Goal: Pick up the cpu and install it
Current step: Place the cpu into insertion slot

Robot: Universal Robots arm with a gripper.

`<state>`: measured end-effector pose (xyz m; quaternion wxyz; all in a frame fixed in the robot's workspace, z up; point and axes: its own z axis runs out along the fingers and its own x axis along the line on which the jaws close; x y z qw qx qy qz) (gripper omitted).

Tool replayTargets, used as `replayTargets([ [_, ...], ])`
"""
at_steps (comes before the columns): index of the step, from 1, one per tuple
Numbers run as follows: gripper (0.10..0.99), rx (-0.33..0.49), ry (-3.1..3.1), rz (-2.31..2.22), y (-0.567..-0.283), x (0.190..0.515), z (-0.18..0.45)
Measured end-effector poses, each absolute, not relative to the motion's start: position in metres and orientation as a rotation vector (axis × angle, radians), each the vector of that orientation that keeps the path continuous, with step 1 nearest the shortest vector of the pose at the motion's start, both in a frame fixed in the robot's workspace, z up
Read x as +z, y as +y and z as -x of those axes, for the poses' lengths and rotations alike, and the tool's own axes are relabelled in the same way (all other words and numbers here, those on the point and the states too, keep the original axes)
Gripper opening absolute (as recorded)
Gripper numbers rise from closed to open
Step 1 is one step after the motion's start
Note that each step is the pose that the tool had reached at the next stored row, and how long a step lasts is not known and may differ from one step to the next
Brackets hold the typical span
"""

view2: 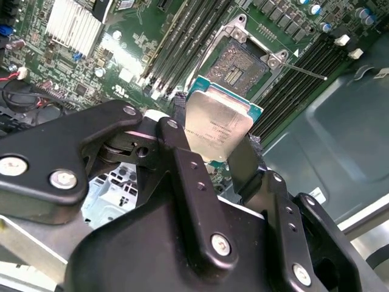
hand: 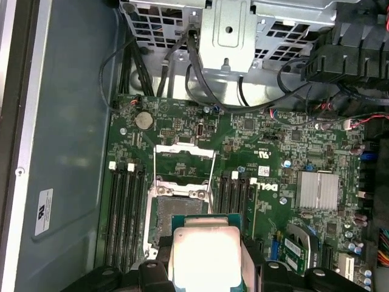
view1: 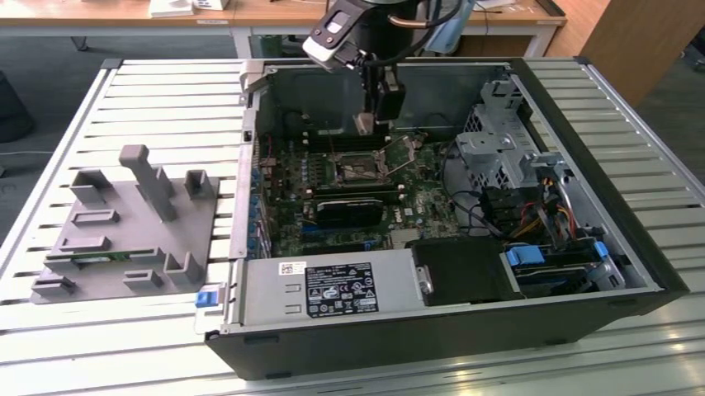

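I see my arm's black two-fingered gripper (view1: 368, 125) reaching down into the big black computer case (view1: 441, 346). Its fingers are closed tight on the small flat square cpu with the silvery top and thin dark rim (view2: 216, 125), one finger on each of two opposite edges. The cpu hangs in the air over the green circuit board (view1: 286, 206), near the square metal socket (hand: 176, 207) but not touching it. The socket's lid frame is flipped up, and it has no chip in it.

The case lies on its side with its side panel off. It rests on a pale metal table made of long slats with gaps between them (view1: 144, 99). On the exterior view's left, well apart from the gripper, a grey plastic holder with posts and little slots (view1: 111, 239) sits on the same table, just beside the case. Inside the case, on the near side, there is a silver box with a white label (view1: 330, 289). A grey metal cage with holes (view1: 496, 140) and a bunch of wires sit on the exterior view's right.

Behind the table, on the far side, I see light wooden desks with white legs (view1: 286, 12) and a grey carpet floor (view1: 44, 58). A brown wooden cabinet (view1: 639, 41) stands at the exterior view's far right.
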<state>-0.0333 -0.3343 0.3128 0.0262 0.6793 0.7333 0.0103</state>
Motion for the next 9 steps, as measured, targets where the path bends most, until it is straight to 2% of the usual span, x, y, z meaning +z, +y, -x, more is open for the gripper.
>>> replayTargets([
  [9, 0.525, 0.025, 2.264, -2.096, -0.3304, 0.3062, 0.0334],
])
